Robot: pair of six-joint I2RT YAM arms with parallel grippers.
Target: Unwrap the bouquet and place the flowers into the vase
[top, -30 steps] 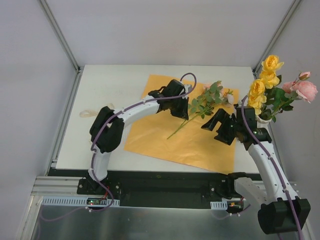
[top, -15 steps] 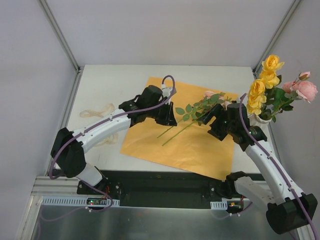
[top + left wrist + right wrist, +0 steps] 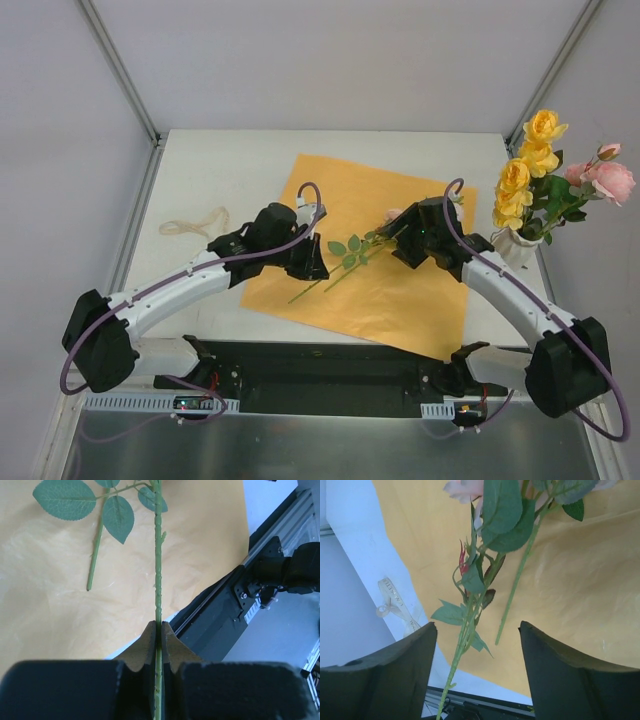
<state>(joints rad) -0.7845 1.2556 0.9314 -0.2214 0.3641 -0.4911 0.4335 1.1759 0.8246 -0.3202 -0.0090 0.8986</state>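
Our left arm (image 3: 180, 288) bends out off the table's near-left corner at the elbow, then the forearm runs low in toward the middle of the table. The left tool (image 3: 158, 630) is clamped tight on a flower stem (image 3: 158, 580), pads squeezed right up against it. Our right arm (image 3: 510, 295) arcs in from the near-right corner. The right tool (image 3: 477, 630) points back toward the left one, fingers spread wide apart.

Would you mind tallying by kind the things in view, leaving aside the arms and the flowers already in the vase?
Bright orange paper sheet: 1
Cream ribbon: 1
Small white scalloped vase: 1
Loose green leafy flower stems: 2
Total: 5
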